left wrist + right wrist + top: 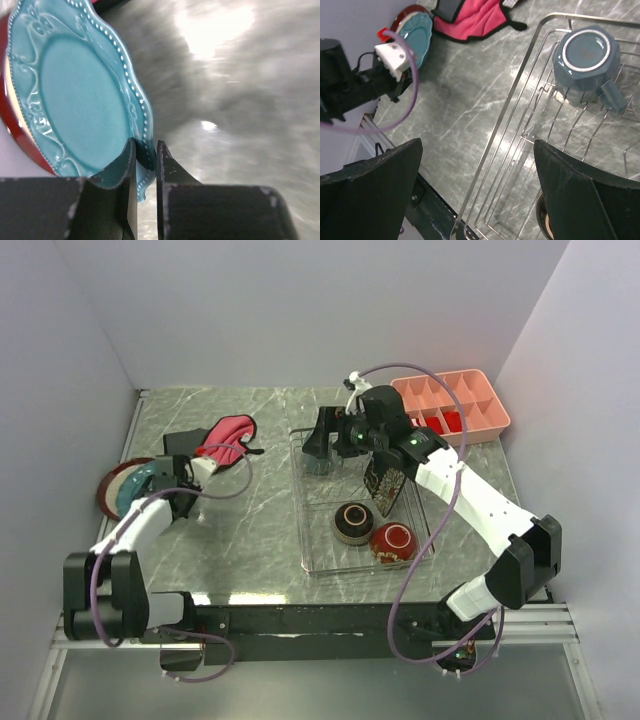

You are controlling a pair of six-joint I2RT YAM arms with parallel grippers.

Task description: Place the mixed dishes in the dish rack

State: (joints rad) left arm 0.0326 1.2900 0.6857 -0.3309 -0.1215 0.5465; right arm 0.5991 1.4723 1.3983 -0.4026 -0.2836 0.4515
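Pale walls box in a grey-green marbled table (250, 530). At its far left the left gripper (145, 147) is pinched on the rim of the round blue plate (85, 95), which lies tilted over a red-rimmed plate (10, 120). Just beyond is the red-pink cloth (228, 440). The dish rack (300, 500) lies to the right of that claw across bare table, so the carry likely runs rightward, and the left arm is the nearer one. The rack holds an upturned grey-blue mug (585, 57), an upright square plate (385, 485), a dark bowl (350, 522) and a red bowl (392, 540). The right gripper (477, 147) hangs over the rack's left edge, jaws wide and empty. A pink tray (450, 405) sits far right. No readable writing anywhere
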